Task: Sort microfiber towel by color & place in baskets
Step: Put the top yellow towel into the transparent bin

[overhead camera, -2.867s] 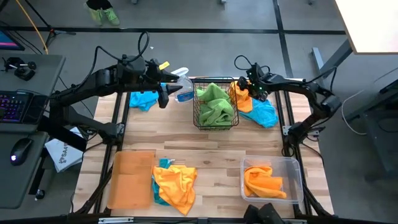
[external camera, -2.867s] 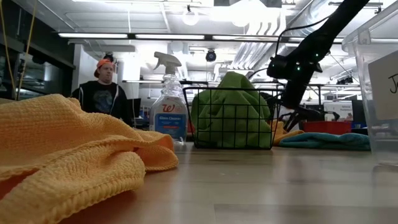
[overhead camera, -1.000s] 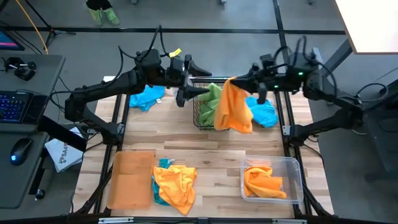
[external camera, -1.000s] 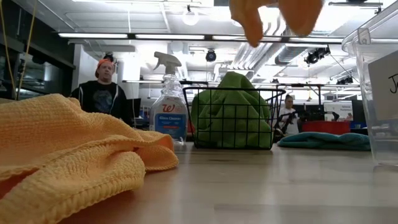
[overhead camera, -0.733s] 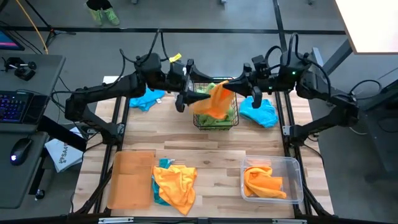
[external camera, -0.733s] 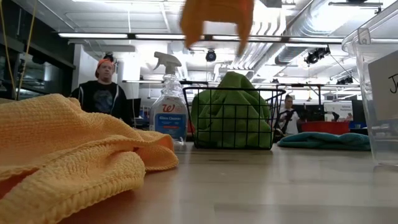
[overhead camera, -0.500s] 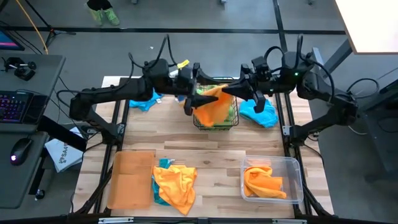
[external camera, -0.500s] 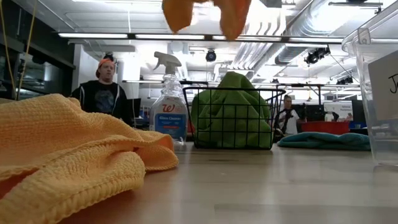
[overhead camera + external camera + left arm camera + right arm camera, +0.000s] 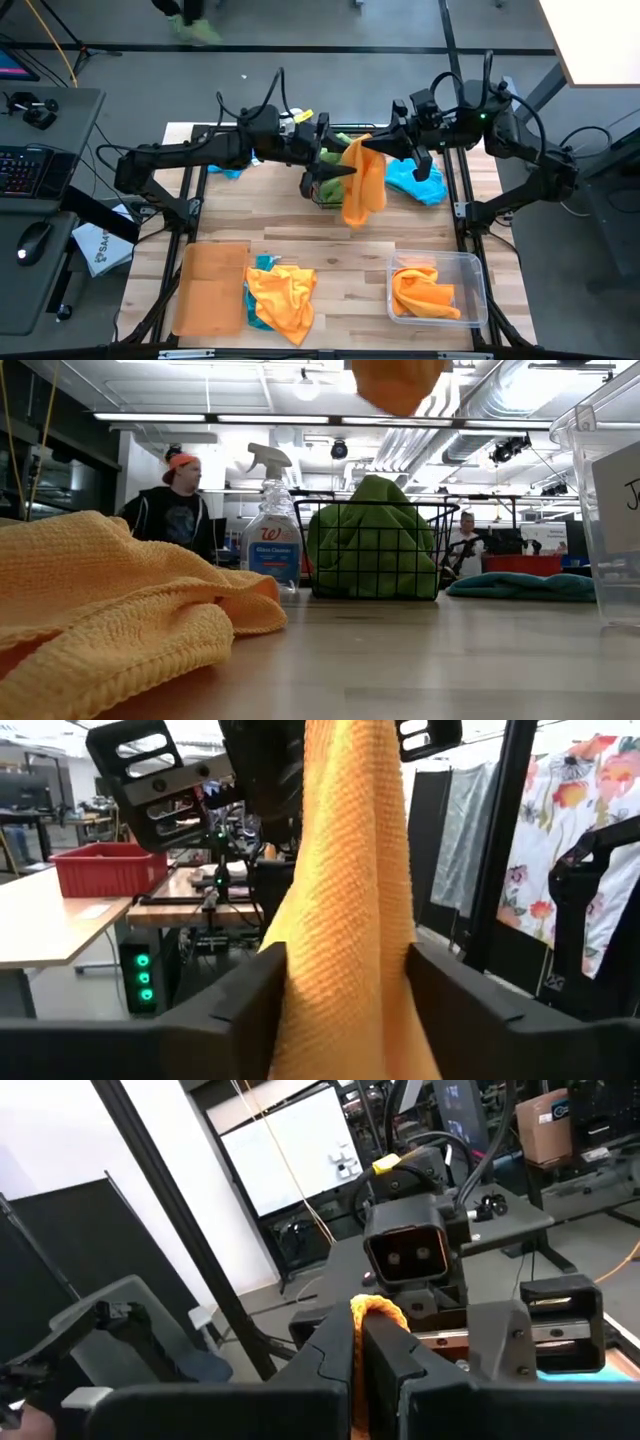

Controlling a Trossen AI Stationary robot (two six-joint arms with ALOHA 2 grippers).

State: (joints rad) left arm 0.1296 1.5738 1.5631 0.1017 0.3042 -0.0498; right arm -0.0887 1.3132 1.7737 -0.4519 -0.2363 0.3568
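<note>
Your orange towel [image 9: 360, 186] now hangs straight down over the black wire basket [image 9: 325, 188], no longer bunched. The right gripper [image 9: 385, 143] pinches its top, jaws closed. The left gripper [image 9: 335, 168] has come in, jaws open around the cloth.

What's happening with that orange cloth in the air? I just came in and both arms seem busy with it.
The right tool is shut on an orange cloth, holding it up over the wire basket of green cloths. The left tool has its fingers open around the hanging cloth, not closed on it. More orange cloths sit in the clear bin and beside the flat tray; a blue cloth lies by the basket.
</note>
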